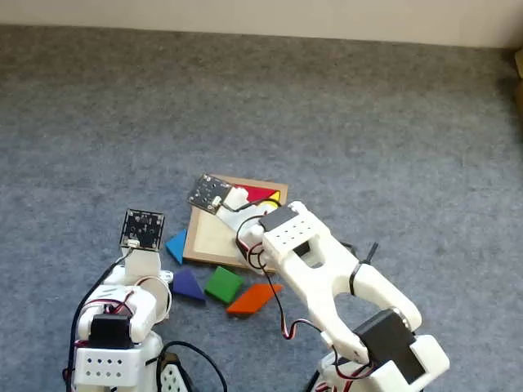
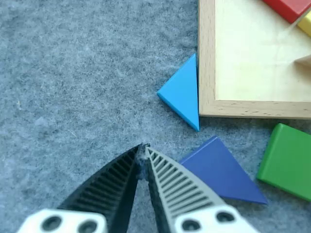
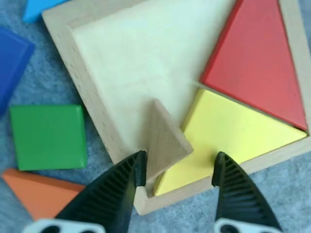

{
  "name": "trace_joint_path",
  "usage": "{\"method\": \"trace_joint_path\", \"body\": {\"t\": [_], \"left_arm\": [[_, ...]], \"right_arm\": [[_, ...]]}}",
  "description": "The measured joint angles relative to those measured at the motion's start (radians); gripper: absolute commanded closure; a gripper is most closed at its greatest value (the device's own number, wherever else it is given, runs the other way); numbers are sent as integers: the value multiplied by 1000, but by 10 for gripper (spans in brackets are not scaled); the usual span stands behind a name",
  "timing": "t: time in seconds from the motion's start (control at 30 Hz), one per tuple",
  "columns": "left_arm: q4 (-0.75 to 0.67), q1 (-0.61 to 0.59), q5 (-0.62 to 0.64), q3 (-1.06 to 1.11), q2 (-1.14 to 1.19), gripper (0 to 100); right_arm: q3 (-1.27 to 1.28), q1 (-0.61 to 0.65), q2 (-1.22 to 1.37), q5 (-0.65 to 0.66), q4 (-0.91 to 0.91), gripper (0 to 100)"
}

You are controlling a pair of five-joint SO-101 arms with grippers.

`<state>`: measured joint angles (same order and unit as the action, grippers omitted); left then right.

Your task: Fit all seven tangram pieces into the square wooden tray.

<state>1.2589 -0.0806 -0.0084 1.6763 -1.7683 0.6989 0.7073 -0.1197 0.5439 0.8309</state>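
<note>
The square wooden tray (image 1: 196, 237) holds a red triangle (image 3: 257, 63), a yellow triangle (image 3: 228, 136) and a plain wooden triangle (image 3: 163, 138) that is tilted against the yellow one. My right gripper (image 3: 179, 167) is open above the tray corner (image 3: 141, 201), straddling the wooden triangle's end and the yellow piece. Outside the tray lie a light blue triangle (image 2: 183, 92) touching the rim (image 2: 206, 58), a dark blue triangle (image 2: 218, 170), a green square (image 2: 286, 162) and an orange parallelogram (image 1: 253, 298). My left gripper (image 2: 144, 148) is shut on nothing, over the carpet beside the dark blue triangle.
Grey carpet covers the whole table. The right arm's white body (image 1: 327, 261) stretches over the tray's near right corner and hides part of it. The left arm's base (image 1: 106, 343) stands at the near left. Open carpet lies beyond the tray.
</note>
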Motion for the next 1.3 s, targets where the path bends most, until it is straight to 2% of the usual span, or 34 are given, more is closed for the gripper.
{"method": "trace_joint_path", "body": {"t": [0.23,0.53,0.7,0.97,1.3], "left_arm": [[0,0,0,0,0,993],[0,0,0,0,0,993],[0,0,0,0,0,993],[0,0,0,0,0,993],[0,0,0,0,0,993]], "right_arm": [[0,0,-32,0,60,793],[28,0,-222,0,55,964],[118,0,-230,0,-94,973],[127,0,-107,-80,-285,973],[123,21,-9,-86,-325,973]]}}
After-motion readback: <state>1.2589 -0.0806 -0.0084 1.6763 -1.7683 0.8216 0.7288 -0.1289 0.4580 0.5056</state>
